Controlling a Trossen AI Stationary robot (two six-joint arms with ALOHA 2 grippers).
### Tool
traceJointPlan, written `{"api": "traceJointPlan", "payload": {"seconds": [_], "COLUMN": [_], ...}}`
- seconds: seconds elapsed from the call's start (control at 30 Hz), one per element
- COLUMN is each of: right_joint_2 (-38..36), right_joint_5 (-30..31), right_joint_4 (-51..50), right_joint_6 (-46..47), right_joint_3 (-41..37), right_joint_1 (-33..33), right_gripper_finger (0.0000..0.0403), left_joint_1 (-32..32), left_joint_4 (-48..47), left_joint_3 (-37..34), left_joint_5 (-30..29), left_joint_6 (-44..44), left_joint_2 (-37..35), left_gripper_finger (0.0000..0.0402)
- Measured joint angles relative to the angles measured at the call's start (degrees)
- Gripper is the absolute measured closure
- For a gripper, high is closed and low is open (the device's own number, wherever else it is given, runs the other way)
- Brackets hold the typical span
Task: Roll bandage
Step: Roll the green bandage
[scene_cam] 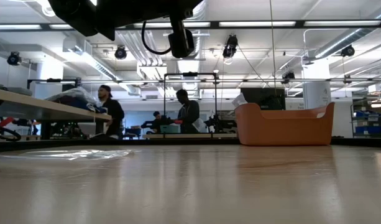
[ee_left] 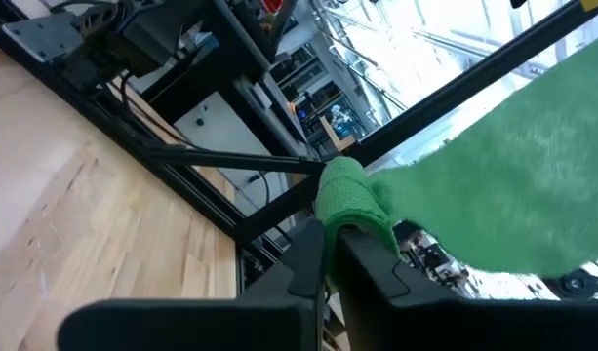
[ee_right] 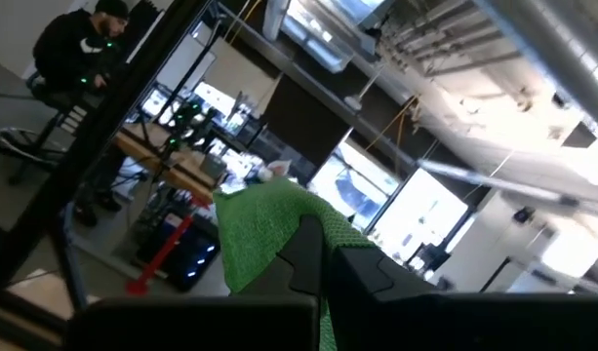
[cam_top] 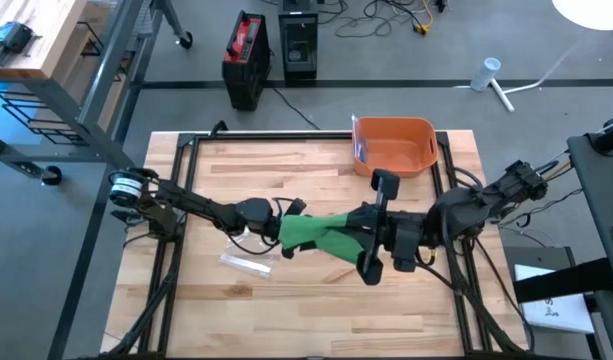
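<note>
orange bin [cam_top: 396,145] at table's far edge; clear wrapper [cam_top: 247,264] nearer.

Two matte black, jointed arms with chunky rounded housings and black cables looping along them. The left arm [cam_top: 201,210] has a white-banded base joint; the right arm [cam_top: 476,208] ends in blocky black gripper fingers [cam_top: 371,268].

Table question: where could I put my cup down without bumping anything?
The near strip of the table, below the clear wrapper, is bare. So is the far-left corner beside the orange bin. The middle is crowded: the left gripper and right gripper hold the green bandage between them.
</note>
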Motion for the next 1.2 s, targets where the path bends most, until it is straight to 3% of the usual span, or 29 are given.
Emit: {"api": "traceJointPlan", "payload": {"seconds": [0.13,0.27,0.53,0.77,0.97,1.2], "right_joint_2": [0.0,-0.9,-3.7,-4.3,-4.2,-2.1], "right_joint_5": [3.7,12.7,23.4,32.1,33.6,36.3], "right_joint_4": [-3.0,-8.6,-18.3,-30.8,-45.9,-50.0], "right_joint_6": [4.9,9.3,15.1,18.6,34.4,43.9], "right_joint_3": [0.0,0.0,0.0,0.0,0.0,-1.1], "right_joint_1": [0.0,0.3,0.3,0.3,0.3,0.6], "right_gripper_finger": [0.0403,0.0403,0.0403,0.0403,0.0403,0.0403], "left_joint_1": [0.0,0.0,-0.9,-4.5,-8.7,-10.0], "left_joint_4": [-0.1,-0.7,-12.8,-11.8,-11.7,-6.1], "left_joint_3": [0.0,0.0,-0.1,-0.1,-0.9,-4.7], "left_joint_5": [0.0,0.2,-5.6,-2.8,-0.1,-0.1], "left_joint_6": [2.7,7.9,27.2,39.6,47.5,47.6], "left_joint_2": [-0.1,-1.0,-4.5,-6.0,-11.2,-18.0], "left_gripper_finger": [0.0397,0.0399,0.04,0.0401,0.0401,0.0401]}}
